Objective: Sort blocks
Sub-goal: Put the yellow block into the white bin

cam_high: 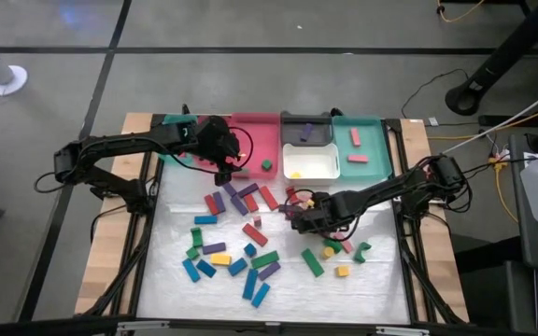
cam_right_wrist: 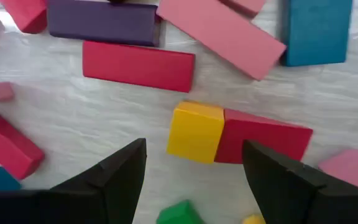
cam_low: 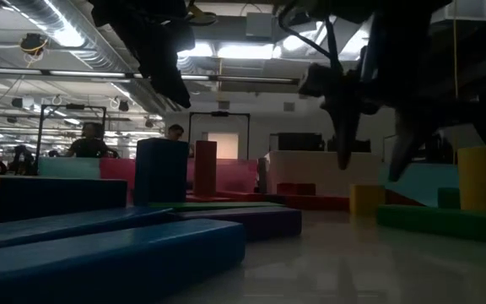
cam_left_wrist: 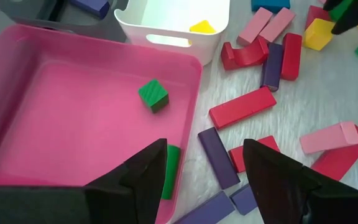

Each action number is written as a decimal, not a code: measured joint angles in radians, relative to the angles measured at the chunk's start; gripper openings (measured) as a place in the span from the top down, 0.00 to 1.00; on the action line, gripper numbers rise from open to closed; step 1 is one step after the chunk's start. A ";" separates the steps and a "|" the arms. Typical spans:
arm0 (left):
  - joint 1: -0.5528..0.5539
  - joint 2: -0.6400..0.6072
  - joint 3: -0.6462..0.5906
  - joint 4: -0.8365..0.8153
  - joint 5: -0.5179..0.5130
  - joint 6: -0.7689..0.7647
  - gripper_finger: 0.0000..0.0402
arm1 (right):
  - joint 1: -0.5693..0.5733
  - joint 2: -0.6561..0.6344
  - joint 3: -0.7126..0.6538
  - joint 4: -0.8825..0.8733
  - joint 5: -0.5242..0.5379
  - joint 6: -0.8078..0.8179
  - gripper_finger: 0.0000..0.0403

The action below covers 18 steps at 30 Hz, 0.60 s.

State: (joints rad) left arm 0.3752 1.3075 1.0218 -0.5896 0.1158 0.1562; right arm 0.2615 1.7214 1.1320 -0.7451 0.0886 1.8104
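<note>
**Both grippers open over the sorting table**

Left gripper (cam_high: 224, 161) hangs at the front edge of the pink tray (cam_high: 271, 126), fingers spread, holding nothing. Inside that tray lies one green cube (cam_left_wrist: 153, 95). Right gripper (cam_right_wrist: 194, 171) hovers low over the scattered blocks (cam_high: 241, 238) mid-table, fingers apart and empty; directly ahead of it a yellow block (cam_right_wrist: 195, 132) touches a red block (cam_right_wrist: 263, 142) end to end. White tray (cam_high: 311, 164) holds a yellow piece (cam_left_wrist: 202, 27).

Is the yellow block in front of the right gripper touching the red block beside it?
Touching. The right wrist view shows the yellow block and the red block side by side, with no gap visible.
</note>
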 joint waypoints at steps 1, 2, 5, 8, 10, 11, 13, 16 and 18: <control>0.000 0.000 0.000 0.000 0.000 0.000 0.51 | 0.000 0.003 0.000 0.004 0.000 0.000 0.34; 0.000 0.000 0.000 0.000 0.000 0.000 0.51 | 0.000 0.009 0.000 0.010 -0.001 0.000 0.34; 0.000 0.000 0.000 0.000 -0.001 0.000 0.51 | 0.000 0.026 0.000 0.053 -0.001 0.000 0.34; 0.000 0.000 0.000 0.004 -0.001 0.000 0.51 | 0.000 0.044 0.002 0.065 0.000 0.007 0.34; 0.000 0.000 0.000 0.005 -0.001 0.002 0.51 | 0.000 0.049 0.003 0.069 0.002 0.017 0.34; 0.000 0.000 0.000 0.005 0.000 0.004 0.51 | 0.000 0.055 0.003 0.073 0.006 0.018 0.34; 0.000 0.000 0.000 0.004 -0.001 0.004 0.51 | 0.000 0.059 0.004 0.085 0.023 0.019 0.34; 0.000 0.000 0.000 0.004 0.000 0.004 0.51 | 0.001 0.061 0.003 0.110 0.043 0.019 0.34; 0.000 0.000 0.000 0.004 0.000 0.004 0.51 | 0.001 0.061 0.003 0.120 0.057 0.020 0.34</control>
State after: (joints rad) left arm 0.3748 1.3079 1.0218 -0.5854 0.1153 0.1603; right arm 0.2623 1.7829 1.1347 -0.6251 0.1456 1.8302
